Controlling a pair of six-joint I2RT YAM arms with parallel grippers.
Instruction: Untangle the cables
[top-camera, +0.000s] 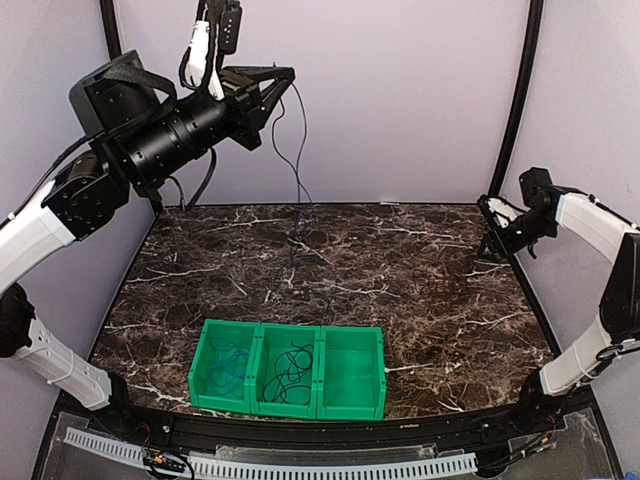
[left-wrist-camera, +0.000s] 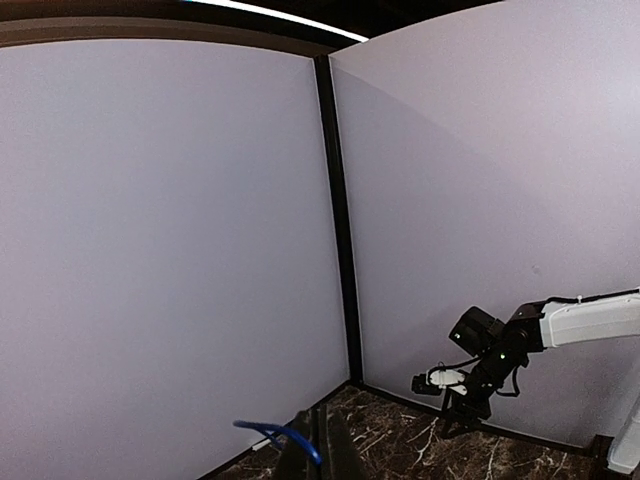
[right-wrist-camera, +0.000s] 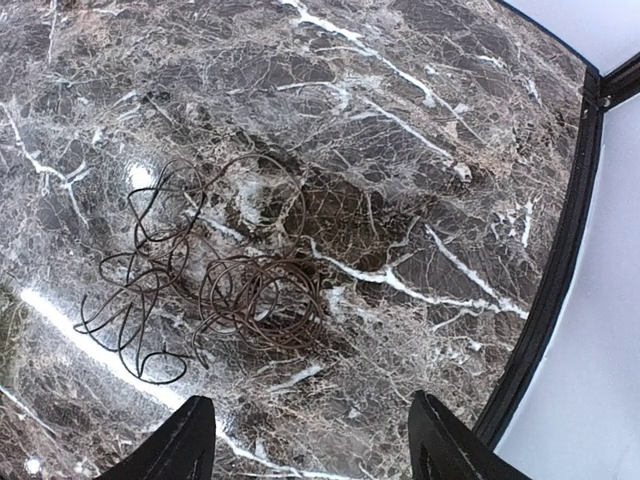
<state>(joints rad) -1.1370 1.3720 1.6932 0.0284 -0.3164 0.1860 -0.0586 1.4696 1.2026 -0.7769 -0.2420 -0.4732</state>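
Note:
My left gripper (top-camera: 288, 74) is raised high at the back left, shut on the blue cable (top-camera: 298, 180). The cable hangs down with a dark strand beside it to a small tangle in the air above the marble table (top-camera: 420, 330). In the left wrist view the fingertips (left-wrist-camera: 335, 455) are pressed together, with a loop of the blue cable (left-wrist-camera: 275, 432) sticking out to the left. My right gripper (right-wrist-camera: 315, 450) stands open above the table. A brown coil of cable (right-wrist-camera: 255, 300) lies just ahead of it beside thin black loops (right-wrist-camera: 130, 335). Nothing is between its fingers.
A row of three green bins (top-camera: 288, 372) stands near the front edge; the left one holds blue cable, the middle one black cable. The right arm (top-camera: 560, 215) reaches in by the right wall, whose black frame post (right-wrist-camera: 560, 270) is close to the right gripper.

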